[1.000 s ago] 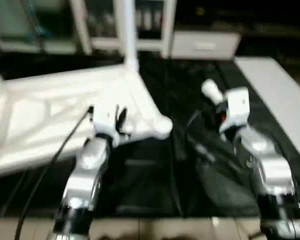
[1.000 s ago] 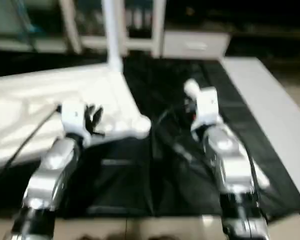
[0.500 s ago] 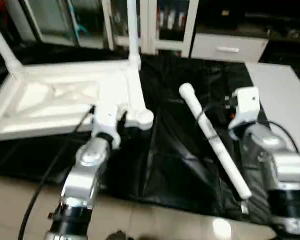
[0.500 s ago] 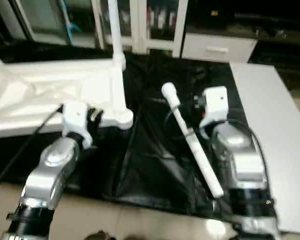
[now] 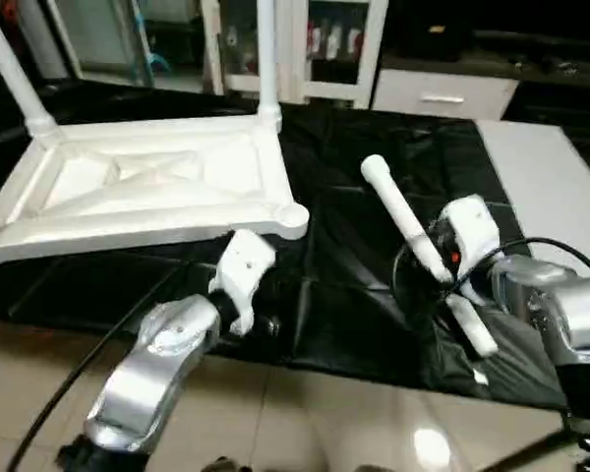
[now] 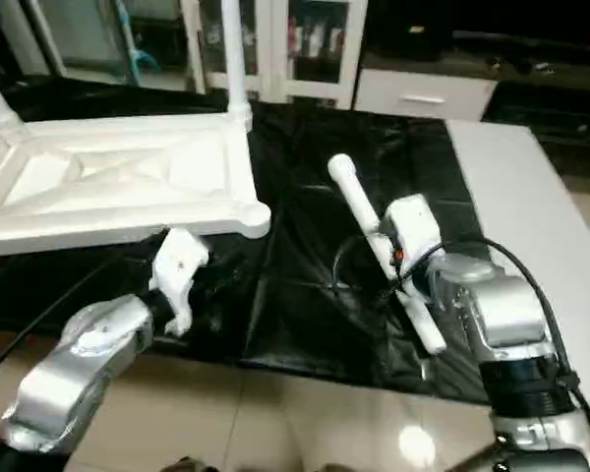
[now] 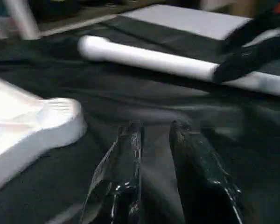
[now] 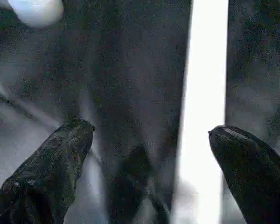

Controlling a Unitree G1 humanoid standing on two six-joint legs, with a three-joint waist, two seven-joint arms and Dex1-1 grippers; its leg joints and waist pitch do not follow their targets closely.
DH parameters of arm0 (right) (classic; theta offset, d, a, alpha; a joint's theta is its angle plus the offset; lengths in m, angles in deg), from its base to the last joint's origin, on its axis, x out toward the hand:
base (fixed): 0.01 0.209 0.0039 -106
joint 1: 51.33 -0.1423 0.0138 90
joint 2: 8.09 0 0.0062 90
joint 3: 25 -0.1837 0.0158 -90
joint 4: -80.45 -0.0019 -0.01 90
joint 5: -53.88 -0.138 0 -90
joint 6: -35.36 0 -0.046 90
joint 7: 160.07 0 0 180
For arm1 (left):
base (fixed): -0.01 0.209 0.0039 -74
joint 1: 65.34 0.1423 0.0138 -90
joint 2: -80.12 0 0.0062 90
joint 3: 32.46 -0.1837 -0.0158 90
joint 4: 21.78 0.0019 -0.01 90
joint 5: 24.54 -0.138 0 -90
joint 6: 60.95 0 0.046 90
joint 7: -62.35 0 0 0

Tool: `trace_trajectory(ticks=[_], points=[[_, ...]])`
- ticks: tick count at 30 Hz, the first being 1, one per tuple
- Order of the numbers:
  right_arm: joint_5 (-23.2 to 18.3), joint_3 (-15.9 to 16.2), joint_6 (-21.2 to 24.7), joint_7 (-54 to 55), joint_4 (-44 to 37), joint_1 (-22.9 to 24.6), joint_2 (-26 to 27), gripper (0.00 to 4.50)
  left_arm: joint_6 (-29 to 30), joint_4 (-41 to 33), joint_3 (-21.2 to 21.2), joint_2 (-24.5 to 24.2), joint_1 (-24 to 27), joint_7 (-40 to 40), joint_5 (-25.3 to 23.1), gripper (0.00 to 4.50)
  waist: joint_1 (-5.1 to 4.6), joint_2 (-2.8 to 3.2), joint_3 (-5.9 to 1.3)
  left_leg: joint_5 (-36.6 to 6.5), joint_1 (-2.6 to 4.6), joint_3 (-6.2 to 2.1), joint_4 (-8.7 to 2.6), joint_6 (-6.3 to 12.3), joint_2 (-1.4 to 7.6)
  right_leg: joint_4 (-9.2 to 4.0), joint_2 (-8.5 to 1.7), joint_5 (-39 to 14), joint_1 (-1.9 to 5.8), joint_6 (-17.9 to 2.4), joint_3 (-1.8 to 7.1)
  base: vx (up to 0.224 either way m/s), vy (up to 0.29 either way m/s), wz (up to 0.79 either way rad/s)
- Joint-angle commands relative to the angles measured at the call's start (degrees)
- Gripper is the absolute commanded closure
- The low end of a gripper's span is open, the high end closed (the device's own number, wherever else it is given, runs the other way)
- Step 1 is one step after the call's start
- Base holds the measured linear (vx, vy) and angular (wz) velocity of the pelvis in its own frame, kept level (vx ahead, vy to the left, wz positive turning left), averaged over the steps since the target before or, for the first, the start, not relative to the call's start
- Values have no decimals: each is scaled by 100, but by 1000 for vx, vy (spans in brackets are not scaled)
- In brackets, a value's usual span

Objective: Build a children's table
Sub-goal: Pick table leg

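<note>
Right gripper [image 8: 147, 154] gapes wide, empty, loose leg [image 5: 423, 251] lying between its fingers. Left gripper [image 7: 151, 140] nearly shut, empty, tabletop [image 5: 157, 187] corner socket just beside it. Leg looks light, stiff, slippery; grab mid-shaft.

Both forearms are that rounded brushed-silver metal, kinda bulbous, with glare spots all over. The left forearm [image 5: 157, 364] runs up from the lower left of the frame and ends in a boxy white wrist block [image 5: 242, 270] with a few small dark holes on its face. A black cable [image 5: 74, 379] trails along beside it toward the bottom left corner. The right forearm [image 6: 497, 315] sits at the lower right, with a black ribbed collar [image 6: 531, 379] lower down. Its white wrist block [image 6: 410, 228] has a small red mark, plus a black cable [image 6: 516, 265] looping over the silver shell. Each gripper has glossy black, tapered fingers [image 7: 119, 182], blunt at the tips [image 8: 60, 154].
</note>
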Motion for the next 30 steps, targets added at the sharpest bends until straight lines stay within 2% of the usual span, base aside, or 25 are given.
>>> trace_trajectory(ticks=[1, 5, 7, 9, 11, 13, 14, 15, 16, 18, 19, 20, 22, 24, 25, 30], points=[[231, 117, -7, 49, 99, 3, -62, 4, 180, -283, -107, -92, 0, -266, 191, 333, -47, -79, -266, -2143, 74, -282, -561, -415, 507, -698, -515, -2996, 64, -702, 338, 0, 0, 0], [289, 75, -84, 214, 405, -23, -102, 4, 571, -926, -256, -431, 79, -811, 689, 333, -62, -110, -296, -1733, 28, -258, -584, -331, 533, -633, -505, -2204, 110, -896, 351, 0, 0, 0], [289, 82, -88, 207, 484, -24, -126, 4, 667, -1034, -288, -489, 97, -909, 789, 333, -60, -147, -302, -1423, 27, -206, -570, -219, 537, -604, -497, -1766, 125, -1062, 370, 0, 0, 0], [197, 35, -38, 107, 581, -18, -102, 4, 761, -1121, -291, -526, 123, -993, 890, 333, -56, -150, -311, -1318, 37, -162, -550, -152, 534, -585, -489, -1632, 125, -1164, 380, 0, 0, 0], [-9, -153, 69, -123, 716, 37, 19, 32, 751, -1167, -267, -544, 127, -991, 882, 333, -46, -177, -328, -1128, 22, -145, -535, -56, 538, -567, -493, -1431, 152, -1211, 393, 0, 0, 0], [-85, -279, 86, -144, 765, 62, 81, 52, 755, -1166, -250, -558, 108, -959, 863, 333, -42, -167, -352, -769, 6, -126, -518, 48, 544, -526, -478, -944, 175, -1310, 388, 0, 0, 0], [-99, -298, 87, -148, 774, 64, 87, 65, 750, -1177, -254, -576, 104, -951, 850, 333, -48, -205, -359, -688, -3, -121, -515, 77, 544, -513, -467, -828, 186, -1329, 379, 0, 0, 0], [-122, -336, 80, -152, 793, 65, 100, 65, 742, -1187, -250, -583, 94, -931, 839, 333, -31, -194, -389, -444, 4, -113, -492, 139, 541, -466, -468, -491, 206, -1395, 376, 0, 0, 0], [-131, -356, 76, -146, 802, 65, 109, 83, 752, -1195, -242, -585, 89, -915, 848, 333, -24, -195, -414, -166, 0, -101, -470, 235, 534, -426, -458, -107, 217, -1469, 370, 0, 0, 0], [-187, -440, 51, -136, 841, 69, 153, 88, 777, -1212, -222, -591, 75, -863, 861, 333, -16, -204, -419, 2, 0, -85, -465, 330, 533, -406, -454, 144, 217, -1545, 366, 0, 0, 0], [-284, -560, 17, -145, 901, 72, 229, 103, 766, -1195, -241, -601, 67, -804, 803, 333, -11, -206, -408, -32, -4, -73, -462, 403, 538, -415, -462, 143, 215, -1617, 366, 0, 0, 0], [-284, -560, 17, -145, 901, 72, 229, 115, 766, -1195, -241, -601, 67, -804, 803, 333, -7, -209, -403, -91, 0, -71, -462, 397, 540, -426, -464, 52, 213, -1625, 362, 0, 0, 0], [-312, -600, 14, -161, 914, 71, 251, 130, 775, -1204, -251, -599, 77, -797, 786, 333, -4, -212, -380, -319, 13, -68, -476, 315, 552, -464, -461, -327, 204, -1604, 359, 0, 0, 0], [-378, -715, 25, -179, 910, 50, 302, 147, 796, -1225, -224, -559, 77, -756, 804, 333, 1, -217, -364, -533, 30, -61, -480, 208, 555, -499, -463, -698, 187, -1519, 365, 0, 0, 0], [-398, -751, 32, -178, 909, 42, 319, 159, 796, -1225, -216, -548, 74, -742, 807, 333, 6, -212, -350, -708, 45, -64, -499, 96, 563, -522, -455, -1018, 170, -1432, 362, 0, 0, 0], [-627, -1078, 191, -152, 901, -18, 522, 198, 805, -1150, -215, -540, 28, -652, 784, 333, 22, -213, -354, -782, 47, -68, -515, -28, 562, -534, -449, -1187, 150, -1281, 363, 0, 0, 0]])
